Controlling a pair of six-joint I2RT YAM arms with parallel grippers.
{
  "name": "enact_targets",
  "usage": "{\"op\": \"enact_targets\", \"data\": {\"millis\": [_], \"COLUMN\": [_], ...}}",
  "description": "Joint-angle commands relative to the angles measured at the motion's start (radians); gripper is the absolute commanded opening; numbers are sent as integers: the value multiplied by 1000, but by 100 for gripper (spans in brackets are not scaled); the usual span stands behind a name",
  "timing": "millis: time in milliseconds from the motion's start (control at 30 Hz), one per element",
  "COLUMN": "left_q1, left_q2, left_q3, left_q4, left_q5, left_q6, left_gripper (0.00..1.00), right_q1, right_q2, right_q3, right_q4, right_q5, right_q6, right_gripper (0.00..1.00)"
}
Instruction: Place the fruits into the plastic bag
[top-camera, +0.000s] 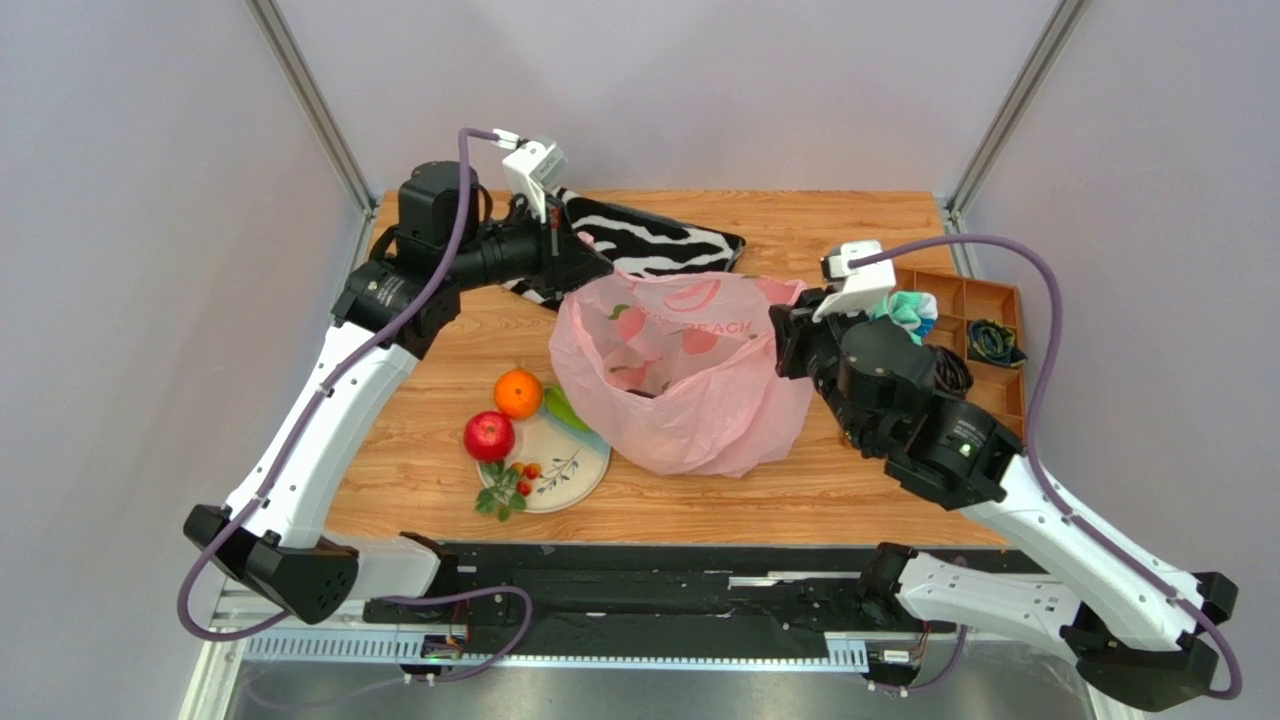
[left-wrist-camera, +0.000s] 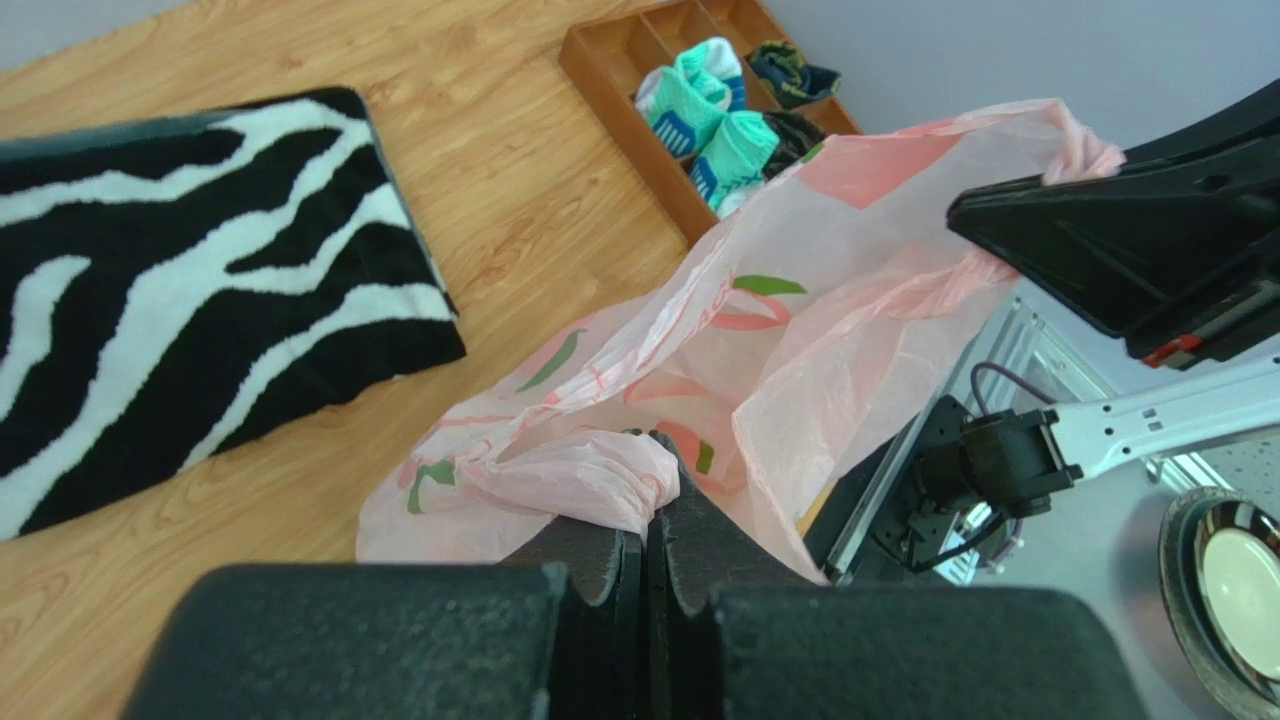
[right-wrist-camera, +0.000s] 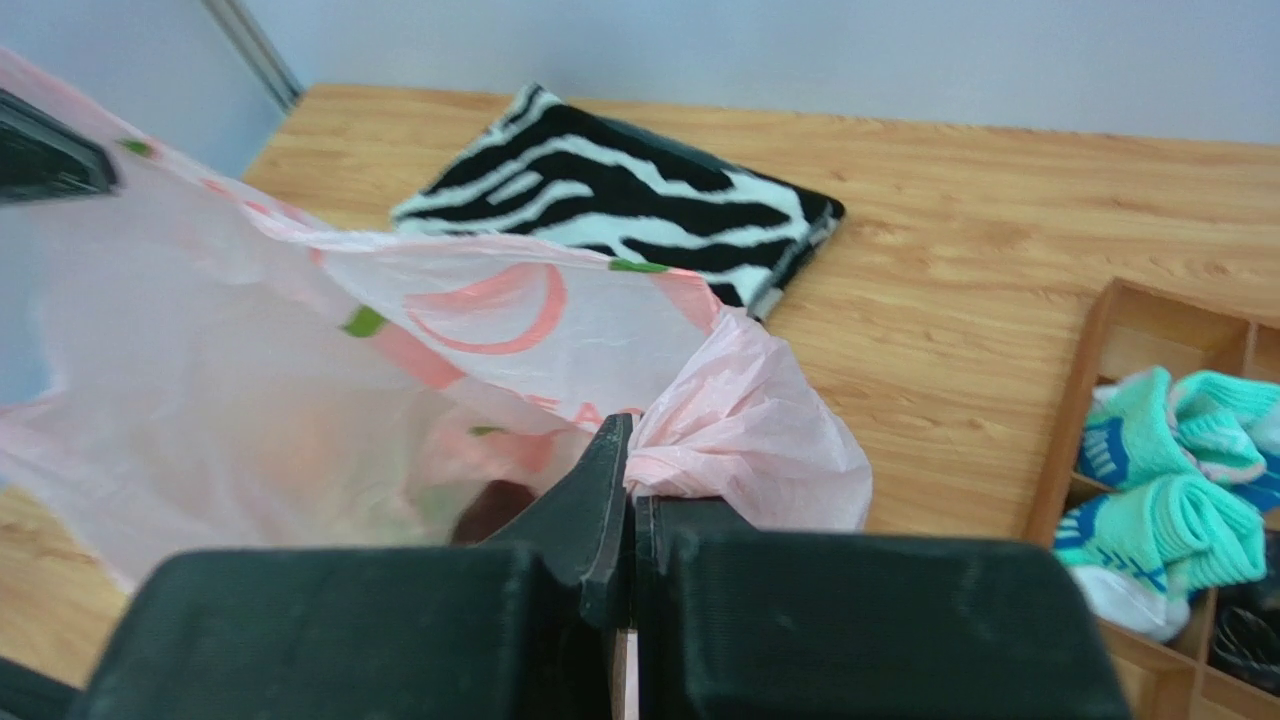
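Observation:
The pink plastic bag (top-camera: 684, 375) stands open mid-table, held up at both sides. My left gripper (top-camera: 576, 282) is shut on its bunched left handle (left-wrist-camera: 586, 477). My right gripper (top-camera: 787, 333) is shut on its bunched right handle (right-wrist-camera: 736, 435). An orange (top-camera: 517, 393) and a red apple (top-camera: 487, 437) sit left of the bag at the edge of the plate (top-camera: 583, 477). A leafy berry sprig (top-camera: 513, 486) lies on the plate, and a green fruit (top-camera: 562, 407) is half hidden by the bag. A dark maroon fruit (right-wrist-camera: 489, 510) shows dimly through the bag wall.
The zebra-striped pouch (top-camera: 661, 240) lies behind the bag. A wooden divided tray (top-camera: 999, 375) with teal socks (top-camera: 909, 312) and cables stands at the right edge. Metal frame posts rise at both back corners.

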Motion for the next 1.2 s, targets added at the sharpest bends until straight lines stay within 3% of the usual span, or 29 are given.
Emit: {"op": "enact_targets", "data": {"millis": [0, 200, 467, 900, 1000, 1033, 1067, 1167], "left_q1": [-6, -6, -6, -6, -6, -6, -6, -6], "left_q2": [49, 74, 100, 200, 209, 213, 213, 216], "left_q3": [-44, -69, 6, 19, -9, -15, -18, -21], "left_q4": [-16, 10, 39, 42, 38, 36, 32, 25], "left_q5": [-23, -22, 36, 9, -3, -6, -9, -13], "left_q6": [40, 84, 35, 84, 81, 80, 75, 66], "left_gripper": [0, 0, 0, 0, 0, 0, 0, 0], "right_q1": [-42, -48, -65, -110, -111, -111, -110, -107], "right_q2": [37, 28, -12, 1, 14, 17, 15, -8], "right_q3": [-89, -160, -85, -135, -138, -138, -138, -138], "right_q4": [-2, -11, -40, -58, -92, -97, -101, -80], "right_q5": [-30, 7, 143, 169, 155, 131, 114, 53], "right_q6": [-5, 32, -66, -19, 4, 4, 6, 5], "right_gripper": [0, 0, 0, 0, 18, 38, 47, 64]}}
